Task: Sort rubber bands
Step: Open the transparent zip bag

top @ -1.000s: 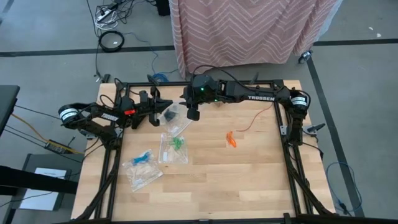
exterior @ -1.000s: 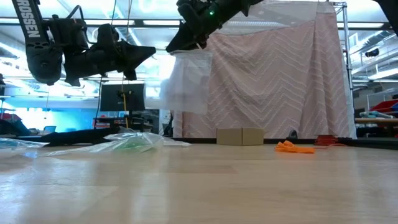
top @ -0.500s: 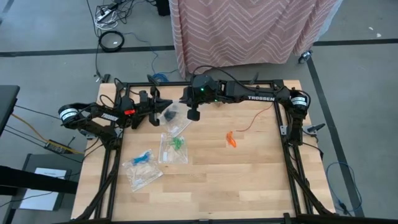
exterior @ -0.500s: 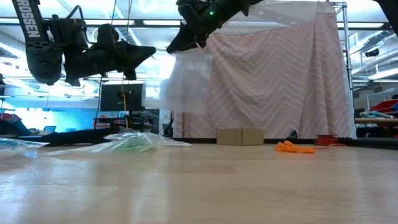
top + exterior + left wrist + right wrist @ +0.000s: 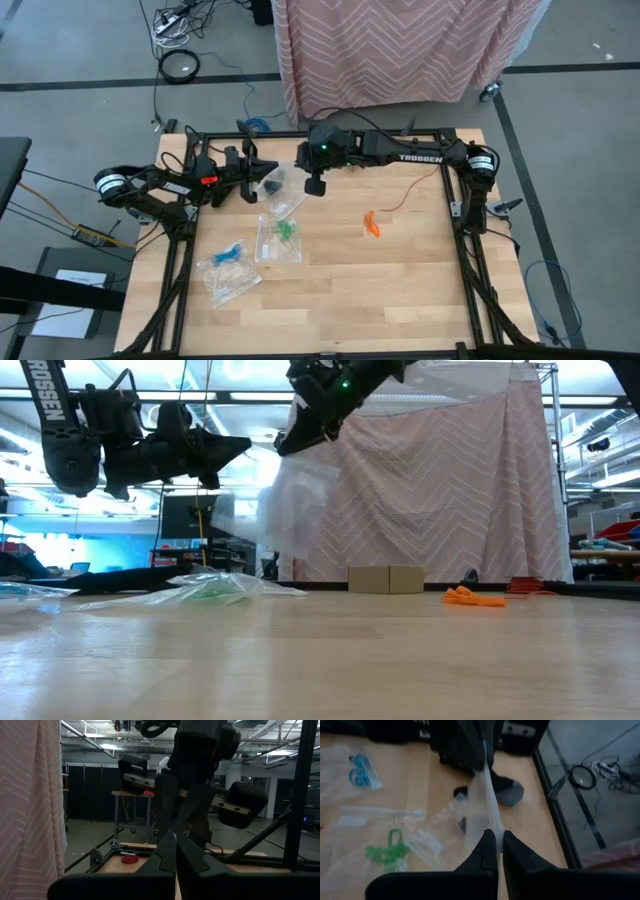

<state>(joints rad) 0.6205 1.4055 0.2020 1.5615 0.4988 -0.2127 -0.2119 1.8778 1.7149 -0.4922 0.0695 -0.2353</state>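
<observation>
From my station: the lifted clear bag [image 5: 290, 510] is smeared by blur in the low view; its contents I cannot read. The orange rubber bands [image 5: 371, 224] merge into one unresolvable clump.

You're looking at two dark, near-black arms. The right arm [image 5: 400, 153] carries white TROSSEN lettering and a green light near its wrist; the left arm [image 5: 170, 185] shows a small red mark. Black cables loop along both. Round white-capped joints sit at each shoulder.
</observation>
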